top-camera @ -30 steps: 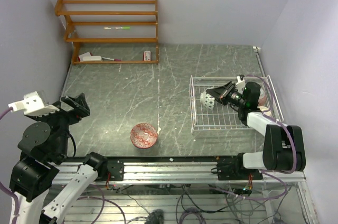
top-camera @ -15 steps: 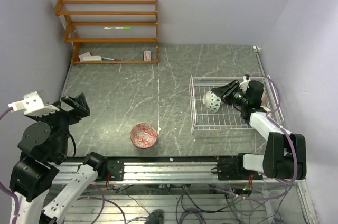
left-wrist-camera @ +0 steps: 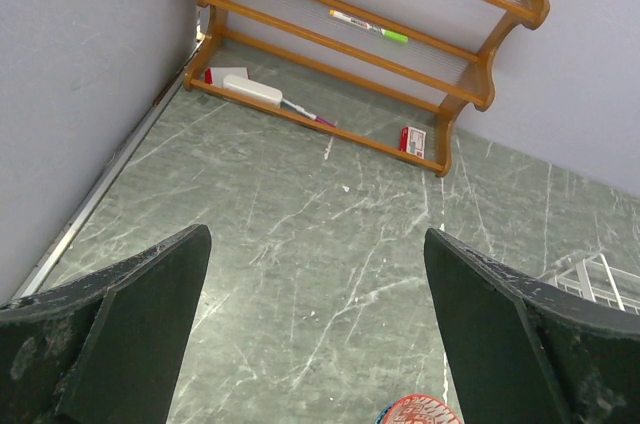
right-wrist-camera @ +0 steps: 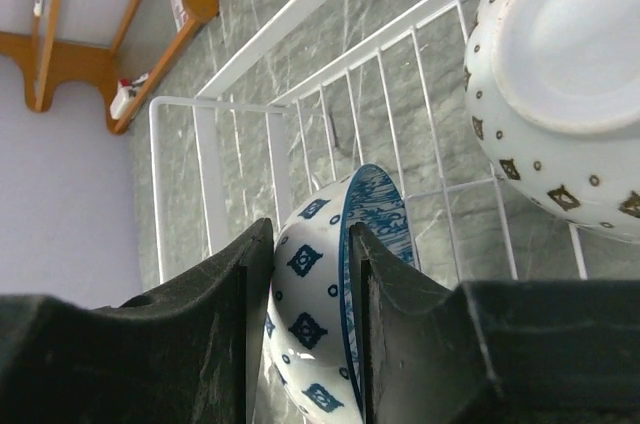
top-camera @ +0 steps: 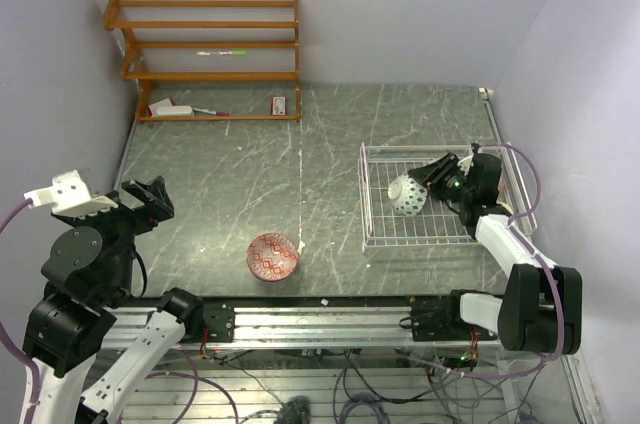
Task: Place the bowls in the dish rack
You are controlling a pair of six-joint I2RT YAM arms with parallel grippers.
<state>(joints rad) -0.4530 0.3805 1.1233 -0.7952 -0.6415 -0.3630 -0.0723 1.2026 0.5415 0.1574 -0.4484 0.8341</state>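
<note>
Your right claw [right-wrist-camera: 308,232] reaches into the dish rack [right-wrist-camera: 205,179] with its jaws partly apart, one finger outside and one inside the rim of the blue bowl [right-wrist-camera: 303,279]. The views do not show whether the fingers pinch that rim or only flank it. The blue bowl lies tipped on its side on the rack's wires, towards the rack's left end. Near it in the same rack sits a pale bowl with dark diamond marks [right-wrist-camera: 570,74], its base turned to the wrist camera. The rack stands on the right part of the surface [top-camera: 220,174]. A red bowl [top-camera: 273,256] sits upright on the surface near its front edge, well apart from the rack. Your left claw [left-wrist-camera: 317,239] hangs raised over the left side, jaws spread wide, with nothing between them.
</note>
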